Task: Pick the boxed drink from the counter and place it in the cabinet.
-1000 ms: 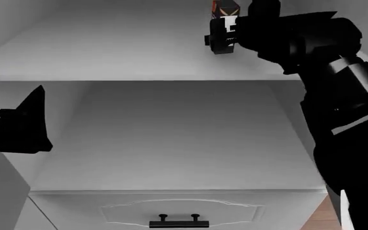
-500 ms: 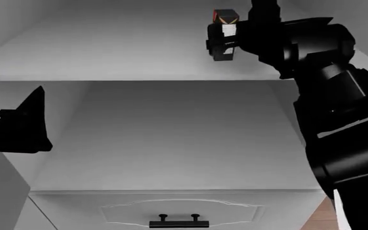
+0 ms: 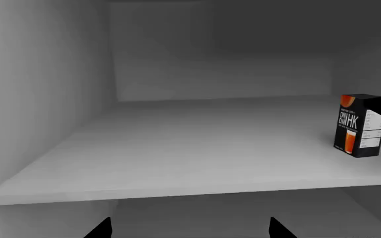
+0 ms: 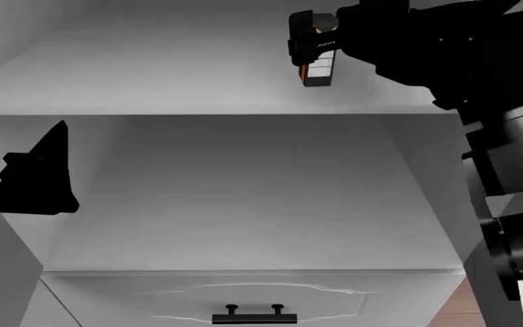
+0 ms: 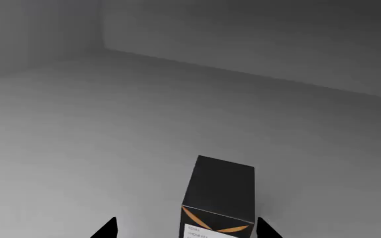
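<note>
Although the right arm filled much of the head view, the boxed drink (image 4: 319, 68) could be made out standing upright on the upper shelf (image 4: 152, 75) of the cabinet (image 4: 243, 204), toward the shelf's right-hand end and set back from its front edge. The right gripper (image 4: 309, 46) sat at the carton's top, and in the right wrist view the two finger tips showed on either side of the carton with bare shelf visible between each tip and the box, so the fingers looked spread rather than pinching; whether any pad touched the box higher up could not be told. From the left wrist view the carton's base appeared to rest flat on the shelf, its orange-and-black front turned toward the open shelf, which suggested it was bearing its own weight there. The left gripper (image 4: 35, 180) hung well apart, in front of the lower compartment, with its two tips spread and nothing between them, apparently parked out of the way so the right arm had the opening to itself. A drawer with a black bar handle (image 4: 253, 317) lay below. Judged so, the placing seemed all but done, with only a clean withdrawal left, taken without knocking the carton.
</note>
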